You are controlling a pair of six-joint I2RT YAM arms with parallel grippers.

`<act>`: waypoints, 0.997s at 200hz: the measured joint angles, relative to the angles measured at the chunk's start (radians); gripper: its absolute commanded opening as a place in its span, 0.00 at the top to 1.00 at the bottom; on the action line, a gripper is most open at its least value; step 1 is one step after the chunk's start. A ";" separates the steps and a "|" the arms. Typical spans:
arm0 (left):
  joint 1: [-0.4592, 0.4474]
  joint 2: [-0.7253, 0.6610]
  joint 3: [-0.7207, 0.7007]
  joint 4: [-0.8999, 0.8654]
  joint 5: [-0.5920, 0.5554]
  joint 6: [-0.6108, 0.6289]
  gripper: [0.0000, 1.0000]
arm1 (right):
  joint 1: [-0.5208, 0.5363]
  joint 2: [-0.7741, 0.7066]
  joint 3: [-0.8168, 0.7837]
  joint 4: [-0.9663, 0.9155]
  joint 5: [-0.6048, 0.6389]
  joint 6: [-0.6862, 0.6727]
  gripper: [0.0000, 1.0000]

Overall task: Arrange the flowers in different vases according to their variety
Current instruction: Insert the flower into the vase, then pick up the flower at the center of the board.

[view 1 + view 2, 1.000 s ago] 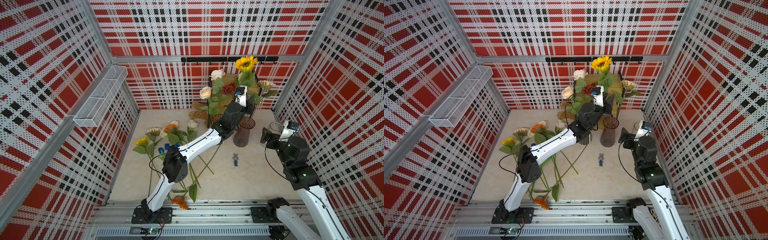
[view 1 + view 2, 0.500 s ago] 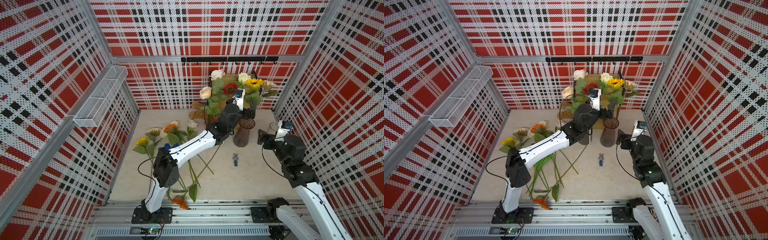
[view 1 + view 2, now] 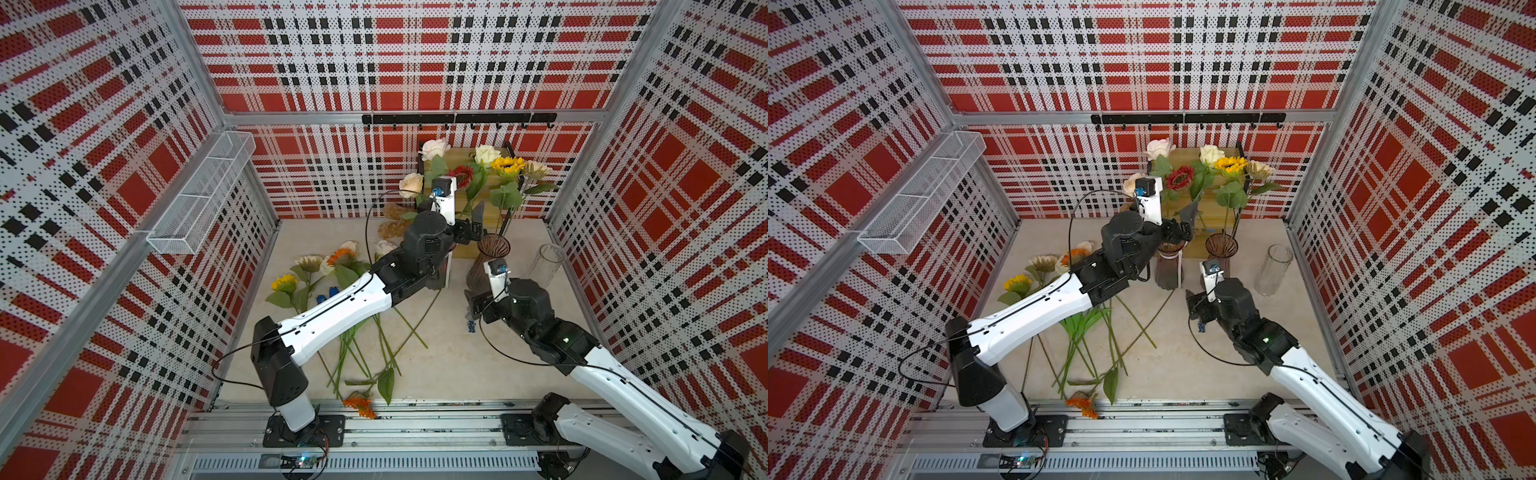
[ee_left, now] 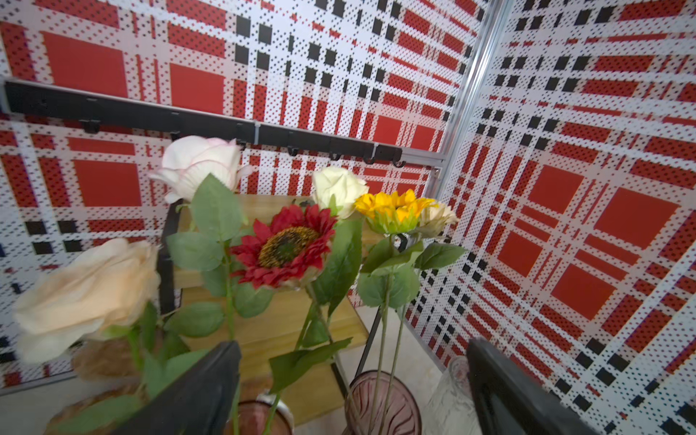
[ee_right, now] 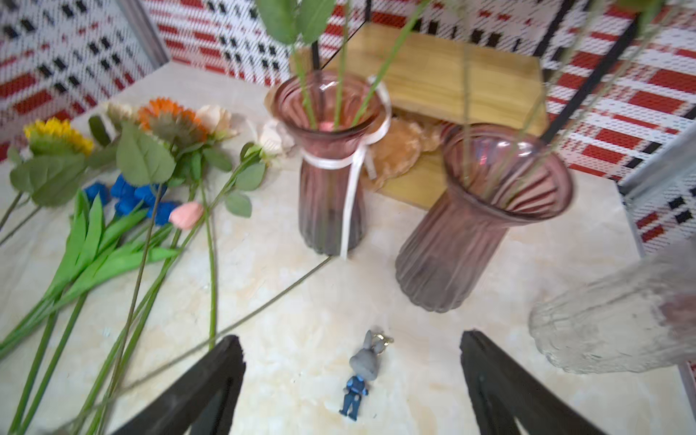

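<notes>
Right wrist view alone shows a pink tulip (image 5: 186,214) lying near the ribboned vase (image 5: 331,196), apparently against blue tulips (image 5: 128,196); left gripper (image 4: 352,344) and right gripper (image 5: 349,337) spread, empty.

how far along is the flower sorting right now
Done: three roses and three sunflowers stand in the ribboned vase and the other purple vase; which stem sits where is unclear. In hand: nothing; the left gripper and right gripper are open and empty. Left: the clear vase is empty, and loose flowers, including blue tulips and a pink tulip, lie on the table.
</notes>
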 measured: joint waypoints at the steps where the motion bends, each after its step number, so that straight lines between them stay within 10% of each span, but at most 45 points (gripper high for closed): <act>1: 0.002 -0.005 -0.008 -0.003 -0.001 0.001 0.01 | 0.008 0.003 0.000 -0.003 0.005 -0.002 0.04; 106: 0.451 -0.339 -0.287 -0.372 0.162 -0.326 0.00 | 0.280 0.514 0.229 -0.191 -0.087 -0.155 0.06; 199: 0.675 -0.445 -0.401 -0.529 0.339 -0.392 0.00 | 0.365 0.895 0.473 -0.316 -0.178 -0.341 0.10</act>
